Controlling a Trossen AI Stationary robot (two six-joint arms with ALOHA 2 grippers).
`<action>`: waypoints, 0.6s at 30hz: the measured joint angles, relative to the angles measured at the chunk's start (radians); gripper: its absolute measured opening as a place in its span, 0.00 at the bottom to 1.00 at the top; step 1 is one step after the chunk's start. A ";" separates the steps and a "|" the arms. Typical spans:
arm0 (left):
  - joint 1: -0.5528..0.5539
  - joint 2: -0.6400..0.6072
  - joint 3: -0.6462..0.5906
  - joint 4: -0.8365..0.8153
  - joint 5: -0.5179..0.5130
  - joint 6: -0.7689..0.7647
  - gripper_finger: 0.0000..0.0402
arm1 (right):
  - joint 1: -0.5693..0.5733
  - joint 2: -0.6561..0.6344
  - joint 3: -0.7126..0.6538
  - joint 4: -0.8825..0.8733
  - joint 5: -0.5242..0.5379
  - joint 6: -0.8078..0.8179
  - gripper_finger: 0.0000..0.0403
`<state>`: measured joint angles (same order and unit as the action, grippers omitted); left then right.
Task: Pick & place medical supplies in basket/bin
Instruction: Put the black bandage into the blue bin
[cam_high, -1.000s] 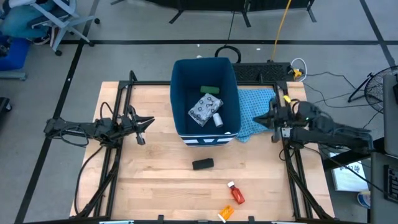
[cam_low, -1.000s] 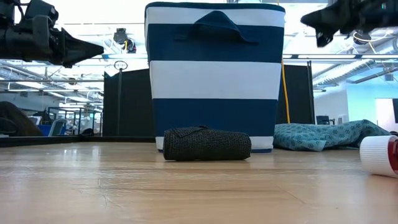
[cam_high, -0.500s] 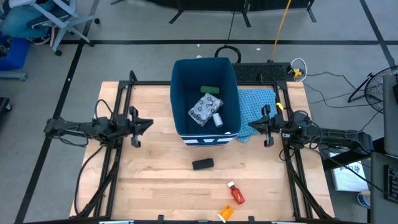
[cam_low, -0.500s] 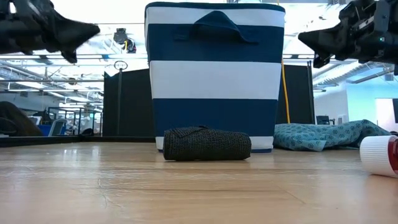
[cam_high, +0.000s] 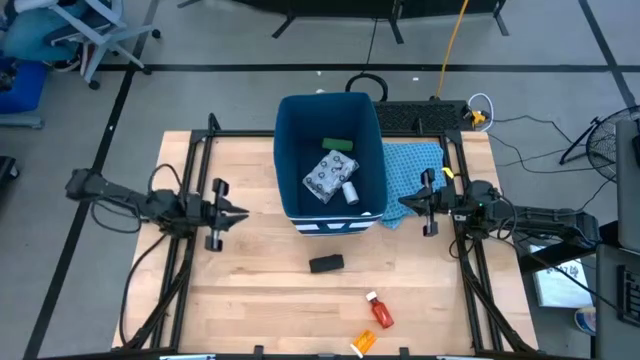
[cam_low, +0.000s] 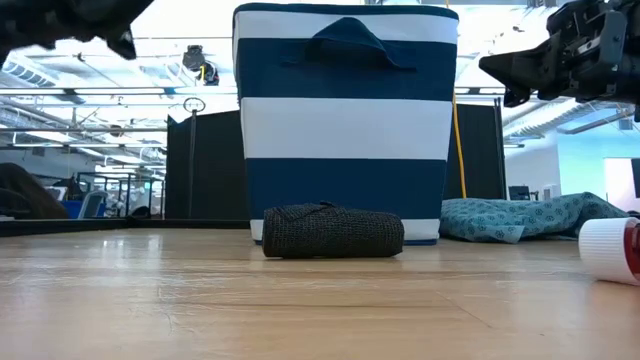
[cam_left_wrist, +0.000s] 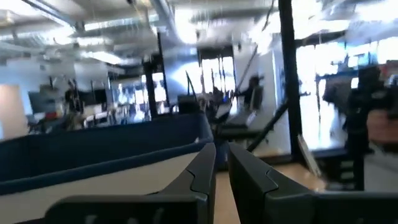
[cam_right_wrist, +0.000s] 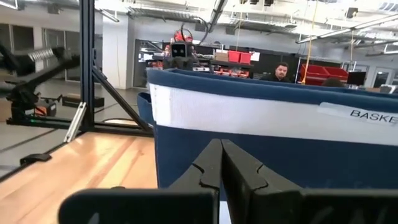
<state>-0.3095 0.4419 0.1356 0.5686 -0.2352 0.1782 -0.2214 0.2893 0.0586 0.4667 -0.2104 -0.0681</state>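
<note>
The dark blue bin (cam_high: 283, 150) with white stripes (cam_low: 345, 130) stands at the table's far middle. In it lie a green flat box (cam_high: 338, 145), a white patterned packet (cam_high: 324, 176) and a small white bottle (cam_high: 350, 192). On the table in front lies a black oblong piece (cam_high: 326, 264) (cam_low: 333, 232). Nearer the front edge lie a red bottle (cam_high: 381, 313) and an orange bottle (cam_high: 363, 342). My left gripper (cam_high: 240, 212) (cam_left_wrist: 221, 149) hovers left of the bin, its fingers all but together, with nothing in it. My right gripper (cam_high: 405, 203) (cam_right_wrist: 221, 144) hovers right of the bin, shut and holding nothing.
A light blue patterned cloth (cam_high: 412, 168) lies on the table against the bin's right side, below my right gripper. Dark metal frame rails (cam_high: 190, 250) run along both table sides. Bare wood (cam_high: 250, 300) lies between the bin and the front edge.
My left gripper has risen and tipped its fingers upward, shifting a little toward the near edge. My right gripper came down and toward the bin, then held still. The supplies and the bin have not moved.
</note>
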 joint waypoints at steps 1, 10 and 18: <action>-0.018 0.054 0.030 -0.002 -0.031 0.007 0.12 | 0.000 0.000 0.000 0.000 0.000 -0.012 0.00; -0.126 0.637 0.379 -0.100 -0.361 0.100 0.12 | 0.000 0.000 -0.001 -0.001 0.001 -0.027 0.00; -0.219 1.071 0.662 -0.132 -0.506 0.190 0.12 | 0.000 0.001 -0.002 -0.026 0.000 0.010 0.00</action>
<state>-0.5283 1.5128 0.7977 0.4371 -0.7416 0.3682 -0.2214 0.2905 0.0566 0.4409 -0.2103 -0.0582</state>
